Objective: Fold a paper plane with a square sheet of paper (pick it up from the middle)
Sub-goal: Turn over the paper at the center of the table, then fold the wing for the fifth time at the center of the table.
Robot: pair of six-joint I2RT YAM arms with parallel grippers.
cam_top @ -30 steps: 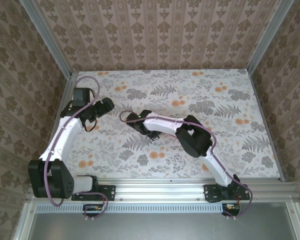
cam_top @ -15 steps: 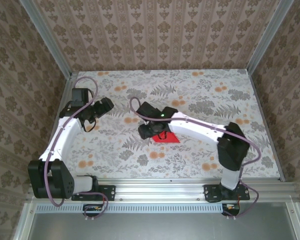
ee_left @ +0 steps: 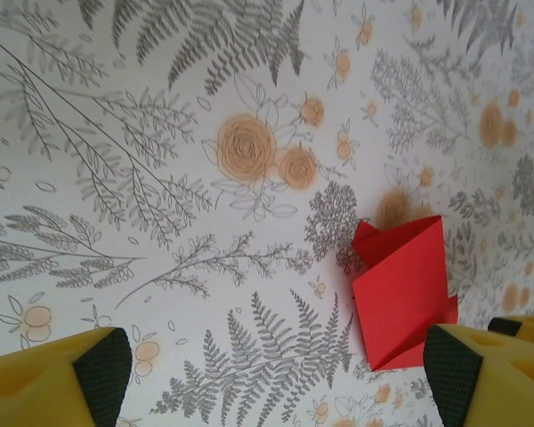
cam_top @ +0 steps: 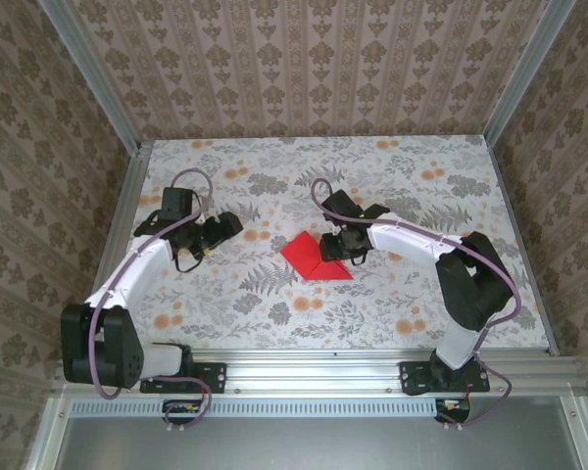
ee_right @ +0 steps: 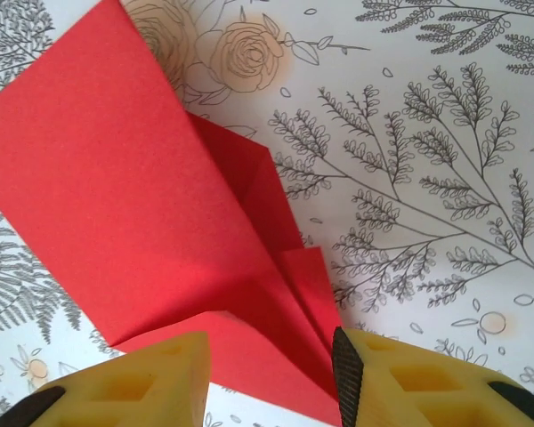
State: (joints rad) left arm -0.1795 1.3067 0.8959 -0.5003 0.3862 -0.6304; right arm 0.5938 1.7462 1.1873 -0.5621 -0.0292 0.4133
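Right wrist view first: the right gripper [ee_right: 269, 356] has its yellow fingers [ee_right: 151, 382] apart, not clamped on anything, and the near end of the red paper [ee_right: 116, 205] lies in the gap between them. Can't tell if the tips actually touch it. From there the paper runs off toward 10 o'clock as one big flat flap. A couple of smaller folded layers and creases are stacked on its 4 o'clock side, so it's partly folded, not a plain square. Under it is the floral table [ee_right: 427, 133].

From the top camera that gripper is over the paper's 2 o'clock corner, and the paper sits roughly mid-table. The left gripper [ee_left: 276, 365] is out at the paper's 9 o'clock, well apart from it, jaws spread wide and holding nothing. In its own wrist view the paper shows at about 4 o'clock, just beside the right-hand fingertip. Wallpapered walls [cam_top: 304, 69] box the table in at 9, 12 and 3.
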